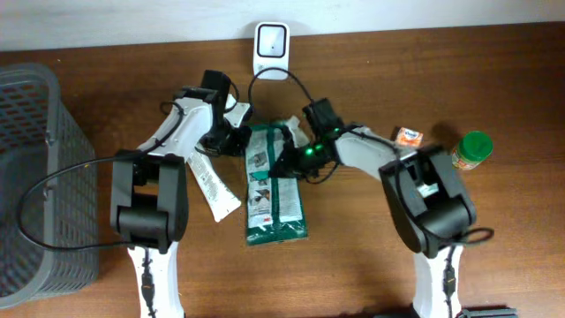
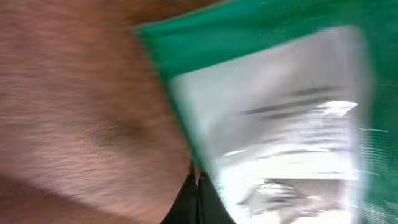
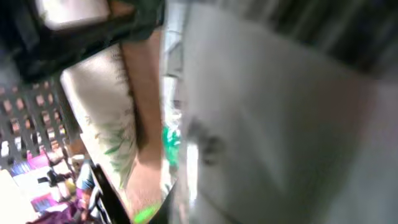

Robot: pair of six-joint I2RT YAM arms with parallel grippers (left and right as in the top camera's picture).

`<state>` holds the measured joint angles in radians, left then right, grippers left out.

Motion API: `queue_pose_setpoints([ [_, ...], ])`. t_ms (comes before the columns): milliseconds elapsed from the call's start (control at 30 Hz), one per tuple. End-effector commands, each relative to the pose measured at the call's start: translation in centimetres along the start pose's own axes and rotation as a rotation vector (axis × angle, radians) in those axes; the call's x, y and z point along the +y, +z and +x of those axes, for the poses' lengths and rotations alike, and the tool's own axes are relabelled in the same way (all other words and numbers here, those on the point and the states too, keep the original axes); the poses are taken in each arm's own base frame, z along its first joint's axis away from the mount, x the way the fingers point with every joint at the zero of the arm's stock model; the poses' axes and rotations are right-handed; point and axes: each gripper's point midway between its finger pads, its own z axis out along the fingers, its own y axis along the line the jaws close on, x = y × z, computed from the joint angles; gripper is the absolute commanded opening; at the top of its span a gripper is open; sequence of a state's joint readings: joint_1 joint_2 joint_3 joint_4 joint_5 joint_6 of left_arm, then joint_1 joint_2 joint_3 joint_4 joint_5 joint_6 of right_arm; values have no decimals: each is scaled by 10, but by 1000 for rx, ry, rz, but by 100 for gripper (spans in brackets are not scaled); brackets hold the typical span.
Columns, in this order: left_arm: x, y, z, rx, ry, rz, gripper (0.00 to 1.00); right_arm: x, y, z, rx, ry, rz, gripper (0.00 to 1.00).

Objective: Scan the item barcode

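Green plastic pouch with white label (image 1: 275, 190) flat on brown wooden table (image 1: 503, 247), upper end between left gripper (image 1: 237, 140) and right gripper (image 1: 284, 162). White squeeze tube (image 1: 214, 187) behind left gripper, beside pouch. White box scanner (image 1: 271, 49) ahead of both grippers. Grey mesh basket (image 1: 40, 177) far left of left gripper. Small orange packet (image 1: 407, 136) and green-lidded jar (image 1: 470, 150) right of right gripper.

You are looking down on a brown table (image 1: 371, 256) with a green packet (image 1: 275, 199) lying flat near its middle, long side running twelve to six. The left gripper (image 1: 231, 137) is pressing in at the packet's eleven o'clock corner with its jaws closed. The right gripper (image 1: 287, 152) is closed over the packet's middle. A white scanner (image 1: 271, 49) is sitting at twelve, near the table's far edge. A white tube (image 1: 214, 185) is lying just beside the packet at nine. A grey basket (image 1: 35, 177) is standing well apart, also at nine. At three, a small orange packet (image 1: 408, 136) and a green-lidded jar (image 1: 470, 150) are sitting near each other.
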<state>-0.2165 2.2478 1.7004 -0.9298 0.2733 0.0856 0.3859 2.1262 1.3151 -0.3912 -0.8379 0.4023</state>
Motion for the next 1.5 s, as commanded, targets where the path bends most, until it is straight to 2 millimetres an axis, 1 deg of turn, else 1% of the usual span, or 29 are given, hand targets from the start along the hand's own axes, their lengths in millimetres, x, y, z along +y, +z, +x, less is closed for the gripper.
queue_pose_setpoints([
  [0,19,-49,-26,-76,0,-66,0,40,-39,3,-29,-348,-77,4],
  [33,20,-69,-31,-107,-5,-72,0,42,-45,5,-28,-387,-77,4],
  [100,24,-121,-38,-189,-20,-88,0,47,-60,15,-14,-477,-110,4],
  [167,30,-151,-37,-248,-35,-102,0,51,-70,23,-3,-533,-147,4],
  [200,35,-160,-37,-265,-46,-108,0,54,-77,26,-6,-559,-164,4],
  [300,42,-161,-33,-261,-80,-105,0,50,-81,25,-11,-566,-148,4],
  [333,41,-158,-31,-254,-84,-98,0,50,-80,23,-15,-559,-146,4],
  [367,33,-154,-30,-248,-80,-50,0,47,-78,18,-26,-518,-118,4],
  [433,20,-138,-28,-240,-72,42,0,38,-68,0,-71,-397,1,4],
  [467,18,-127,-26,-235,-70,64,0,39,-55,-4,-78,-368,28,4],
  [533,13,-116,-26,-237,-53,74,0,35,-34,-6,-69,-335,28,4],
  [567,4,-112,-29,-246,-26,89,0,29,-25,-8,-66,-312,26,4],
  [600,-15,-104,-32,-249,59,118,0,22,-19,-9,-59,-296,23,4],
  [633,-28,-96,-31,-246,100,137,0,20,-17,-8,-56,-289,25,4],
  [667,-34,-85,-30,-246,119,140,0,18,-15,-8,-54,-280,26,4],
  [767,-31,-58,-18,-228,117,147,0,2,-1,-6,-38,-187,67,5],
  [867,-26,-37,-11,-236,112,147,0,-9,6,-2,-20,-110,81,5],
  [967,-22,-22,-10,-231,108,151,0,-10,11,0,-11,-97,81,5],
  [1000,-23,-12,-10,-222,108,166,0,-10,11,0,-10,-98,81,5],
  [1067,-29,4,-9,-210,107,234,0,-10,11,0,-11,-91,81,5],
  [1133,-28,13,-9,-202,111,246,0,-10,11,0,-11,-91,81,6],
  [1167,-26,20,-6,-188,105,247,0,-10,11,0,-11,-91,80,13],
  [1200,-25,25,-4,-177,100,249,0,-10,11,1,-10,-91,78,37],
  [1233,-23,29,-2,-169,96,246,0,-10,9,2,-3,-79,76,50],
  [1267,-23,29,-2,-169,95,246,0,-10,6,4,9,-58,54,55],
  [1300,-23,29,-2,-169,95,246,0,-14,-9,8,28,6,27,59],
  [1367,-23,29,-2,-168,95,246,0,-30,-41,16,43,43,48,60],
  [1400,-23,29,-2,-168,95,246,0,-36,-56,24,63,46,62,61],
  [1467,-23,29,-2,-168,95,246,0,-48,-74,38,101,88,88,61],
])
